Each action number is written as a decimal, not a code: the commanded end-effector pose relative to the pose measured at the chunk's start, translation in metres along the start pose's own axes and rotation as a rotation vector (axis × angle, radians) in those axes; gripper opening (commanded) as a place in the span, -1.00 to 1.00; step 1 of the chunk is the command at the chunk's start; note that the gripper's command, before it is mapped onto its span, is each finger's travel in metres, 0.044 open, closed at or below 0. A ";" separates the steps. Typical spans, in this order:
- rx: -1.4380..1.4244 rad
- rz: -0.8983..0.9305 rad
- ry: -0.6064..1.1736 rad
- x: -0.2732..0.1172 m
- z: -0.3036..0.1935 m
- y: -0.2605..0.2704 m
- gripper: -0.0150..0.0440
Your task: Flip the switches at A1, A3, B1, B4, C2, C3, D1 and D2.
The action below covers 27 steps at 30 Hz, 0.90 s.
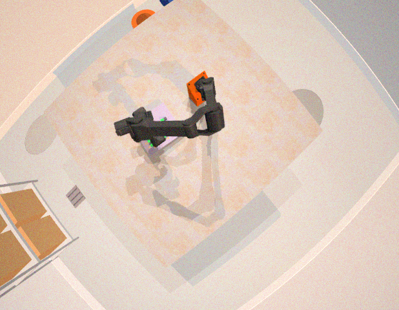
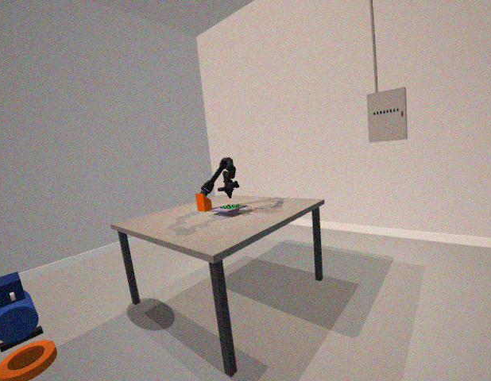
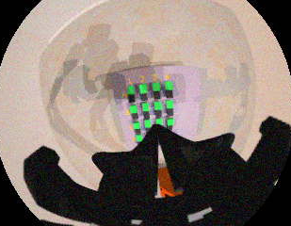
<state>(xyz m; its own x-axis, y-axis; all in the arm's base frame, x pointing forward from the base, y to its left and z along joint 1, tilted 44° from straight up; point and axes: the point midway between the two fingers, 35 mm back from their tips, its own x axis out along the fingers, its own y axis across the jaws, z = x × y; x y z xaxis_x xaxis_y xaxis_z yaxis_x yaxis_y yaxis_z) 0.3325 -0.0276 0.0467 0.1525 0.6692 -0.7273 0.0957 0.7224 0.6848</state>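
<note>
The lilac switch panel (image 1: pixel 163 109) (image 2: pixel 227 212) (image 3: pixel 189 105) lies on the table. In the wrist view its rocker switches have green and dark halves: A1 (image 3: pixel 131 93), A3 (image 3: pixel 156 89), B1 (image 3: pixel 133 111), B4 (image 3: pixel 169 108), and C2 (image 3: pixel 147 123). C3 is partly behind the fingertips. D1 (image 3: pixel 138 137) shows only in part; D2 is hidden by the fingers. Which ends are raised is too small to tell. My gripper (image 2: pixel 230 197) (image 3: pixel 155 127) is shut and empty, above the panel and not touching it.
The orange base block (image 1: pixel 193 90) (image 2: pixel 202 202) (image 3: pixel 165 179) of the arm stands beside the panel on the table (image 1: pixel 246 133) (image 2: pixel 253 229). An orange ring (image 1: pixel 141 17) (image 2: pixel 25 360) and a blue object (image 2: pixel 16 313) are off the table. Brown boxes (image 1: pixel 24 206) stand on a rack.
</note>
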 end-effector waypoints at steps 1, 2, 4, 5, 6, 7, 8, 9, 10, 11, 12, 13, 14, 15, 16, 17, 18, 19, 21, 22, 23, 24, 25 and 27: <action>0.014 -0.001 0.006 -0.001 -0.005 -0.039 -0.49; 0.014 -0.001 0.006 -0.001 -0.005 -0.039 -0.49; 0.014 -0.001 0.006 -0.001 -0.005 -0.039 -0.49; 0.014 -0.002 0.004 0.001 -0.005 -0.039 -0.49; 0.014 -0.002 0.000 0.007 -0.005 -0.039 -0.49; 0.014 -0.002 -0.008 0.017 -0.005 -0.039 -0.49; 0.014 -0.001 -0.015 0.026 -0.005 -0.039 -0.49; 0.014 0.000 -0.019 0.032 -0.006 -0.039 -0.49; 0.013 0.000 -0.021 0.034 -0.006 -0.039 -0.49; 0.013 0.000 -0.021 0.034 -0.006 -0.039 -0.49; 0.013 0.000 -0.021 0.034 -0.006 -0.039 -0.49; 0.013 0.000 -0.021 0.034 -0.006 -0.039 -0.49; 0.013 0.000 -0.021 0.034 -0.006 -0.039 -0.49; 0.013 0.000 -0.021 0.034 -0.006 -0.039 -0.49; 0.013 0.000 -0.021 0.035 -0.006 -0.039 -0.49; 0.013 0.000 -0.021 0.039 -0.006 -0.039 -0.49; 0.013 0.001 -0.021 0.043 -0.006 -0.038 -0.49; 0.013 0.001 -0.021 0.044 -0.006 -0.038 -0.49; 0.013 0.001 -0.021 0.044 -0.006 -0.038 -0.49; 0.013 0.001 -0.021 0.045 -0.006 -0.038 -0.49; 0.013 0.001 -0.021 0.046 -0.006 -0.038 -0.49; 0.013 0.001 -0.021 0.046 -0.006 -0.038 -0.49; 0.013 0.001 -0.021 0.048 -0.006 -0.038 -0.49; 0.013 0.001 -0.021 0.051 -0.006 -0.038 -0.49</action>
<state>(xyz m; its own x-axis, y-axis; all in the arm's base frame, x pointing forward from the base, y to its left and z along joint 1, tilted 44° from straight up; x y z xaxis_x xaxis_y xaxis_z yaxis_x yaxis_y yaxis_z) 0.3300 -0.0239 -0.0133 0.1712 0.6627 -0.7291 0.1043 0.7236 0.6822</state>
